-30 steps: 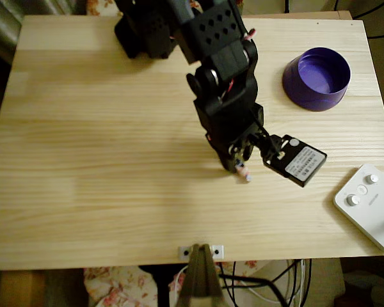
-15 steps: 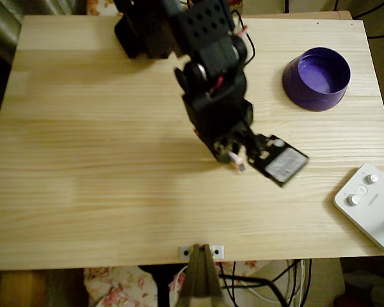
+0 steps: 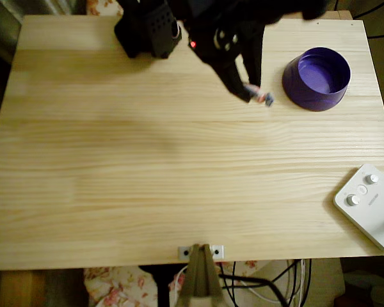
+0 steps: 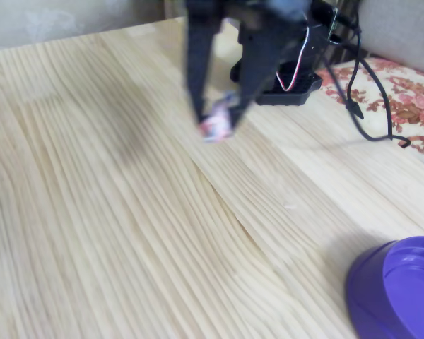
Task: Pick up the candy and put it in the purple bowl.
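My black gripper (image 3: pixel 256 93) hangs above the table, shut on the candy (image 3: pixel 264 97), a small pinkish wrapped sweet with bluish twisted ends. In the fixed view the candy (image 4: pixel 217 125) sits pinched between the two dark fingertips of the gripper (image 4: pixel 215 120), lifted off the wood and blurred by motion. The purple bowl (image 3: pixel 317 78) stands upright at the back right of the table in the overhead view, a short way right of the candy. In the fixed view the bowl's rim (image 4: pixel 399 289) shows at the lower right corner.
A white device with round knobs (image 3: pixel 370 204) lies at the table's right front edge. The arm's black base (image 3: pixel 147 29) stands at the back edge, with cables (image 4: pixel 353 85) trailing beside it. A black mount (image 3: pixel 200 262) clamps onto the front edge.
The arm has swung from the table's middle up and toward the back right, carrying the candy to just left of the purple bowl. Its wrist has turned and lifted higher.
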